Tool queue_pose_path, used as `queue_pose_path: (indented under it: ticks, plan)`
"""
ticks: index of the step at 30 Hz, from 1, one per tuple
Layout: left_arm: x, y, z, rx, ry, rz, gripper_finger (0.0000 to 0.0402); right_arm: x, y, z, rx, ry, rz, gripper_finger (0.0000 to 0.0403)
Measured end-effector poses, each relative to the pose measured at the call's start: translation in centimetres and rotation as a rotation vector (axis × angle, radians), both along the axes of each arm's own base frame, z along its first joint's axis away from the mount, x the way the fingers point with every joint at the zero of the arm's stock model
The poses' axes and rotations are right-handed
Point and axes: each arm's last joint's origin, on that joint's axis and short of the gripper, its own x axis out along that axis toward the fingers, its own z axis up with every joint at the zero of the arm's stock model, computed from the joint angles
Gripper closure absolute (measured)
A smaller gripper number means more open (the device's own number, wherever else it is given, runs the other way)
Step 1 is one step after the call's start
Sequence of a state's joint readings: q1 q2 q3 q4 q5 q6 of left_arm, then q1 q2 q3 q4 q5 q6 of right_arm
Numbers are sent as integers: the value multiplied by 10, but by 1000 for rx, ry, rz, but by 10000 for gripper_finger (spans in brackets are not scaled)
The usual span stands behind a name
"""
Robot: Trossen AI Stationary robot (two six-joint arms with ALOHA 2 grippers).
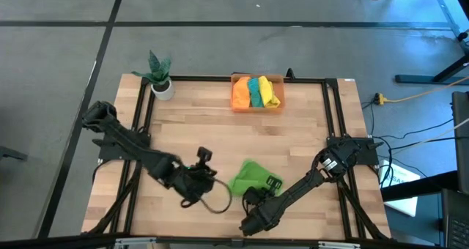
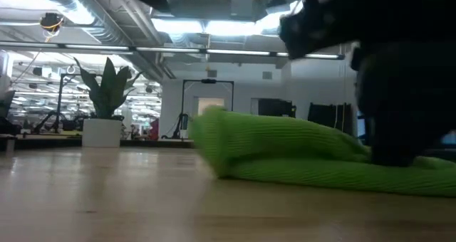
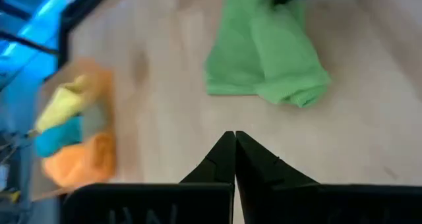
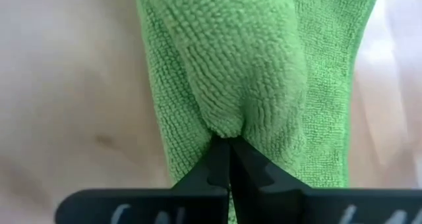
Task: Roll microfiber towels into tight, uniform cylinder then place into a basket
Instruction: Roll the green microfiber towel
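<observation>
Light-green microfiber towel [image 1: 249, 177], part folded into a loose lengthwise roll, lying on the wooden table [image 1: 308, 132] near its front edge — well apart from the translucent orange plastic basket [image 1: 257, 93] at the far edge, which already holds orange, teal and yellow rolled towels. The right gripper [image 4: 227, 159], fingers pressed together, appears to pinch a fold at the towel's near end with the roll's long axis running straight away from it, while the left gripper [image 3: 234, 153], clenched on nothing, hovers well above the table, off to the towel's left. Whether the pinch truly holds cloth is hard to make out — the low view is blocked by the dark arm.
</observation>
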State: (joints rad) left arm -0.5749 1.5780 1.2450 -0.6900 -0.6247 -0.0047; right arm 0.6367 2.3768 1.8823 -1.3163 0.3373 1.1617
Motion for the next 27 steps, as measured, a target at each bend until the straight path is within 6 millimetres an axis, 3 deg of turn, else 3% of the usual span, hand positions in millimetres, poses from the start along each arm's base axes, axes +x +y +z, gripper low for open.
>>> queue_pose_path:
  ticks: [12, 21, 27]
  plan:
    - [-52, -53, -3, -105, 72, -105, 401, 49, 1, 6, 169, -230, 326, 402]
    - [-71, -71, -3, -123, 37, -125, 401, 61, 5, 52, 125, -314, 290, 402]
    - [-75, -74, -3, -143, 29, -115, 401, 57, 0, 58, 103, -329, 146, 402]
